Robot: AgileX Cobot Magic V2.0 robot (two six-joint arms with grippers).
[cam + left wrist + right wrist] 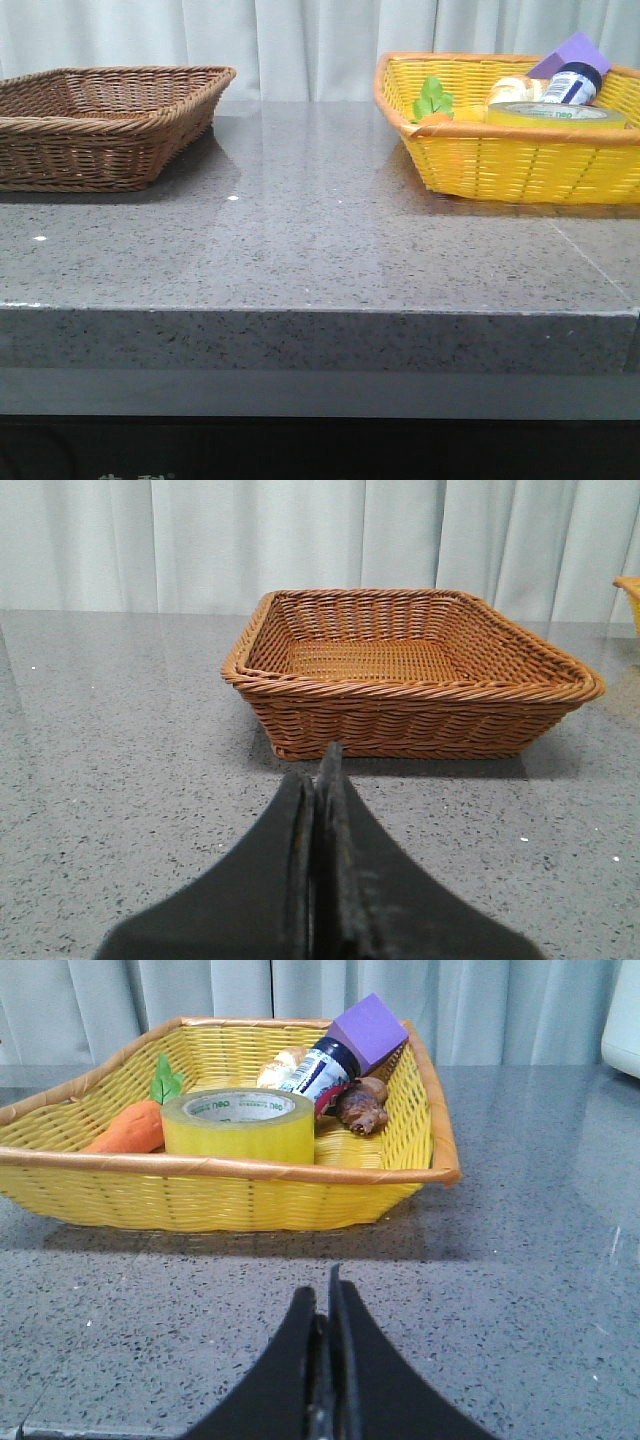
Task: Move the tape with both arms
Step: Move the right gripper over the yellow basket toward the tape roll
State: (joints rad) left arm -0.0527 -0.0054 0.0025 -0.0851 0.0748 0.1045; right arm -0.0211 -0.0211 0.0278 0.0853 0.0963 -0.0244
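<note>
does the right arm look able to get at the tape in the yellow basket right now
Probably yes. The tape lies flat just behind the near rim of the yellow basket, its top uncovered, with bare table between it and the right gripper. The shut fingers must open, and the rim favours coming from above.

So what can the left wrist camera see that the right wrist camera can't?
Only the left wrist view shows the brown basket, with nothing in it, and the shut left tool.

Only the right wrist view shows the inside of the yellow basket: the tape, a toy carrot, a bottle, a purple block, plus the shut right tool.

Both show the grey table and pale curtain.
</note>
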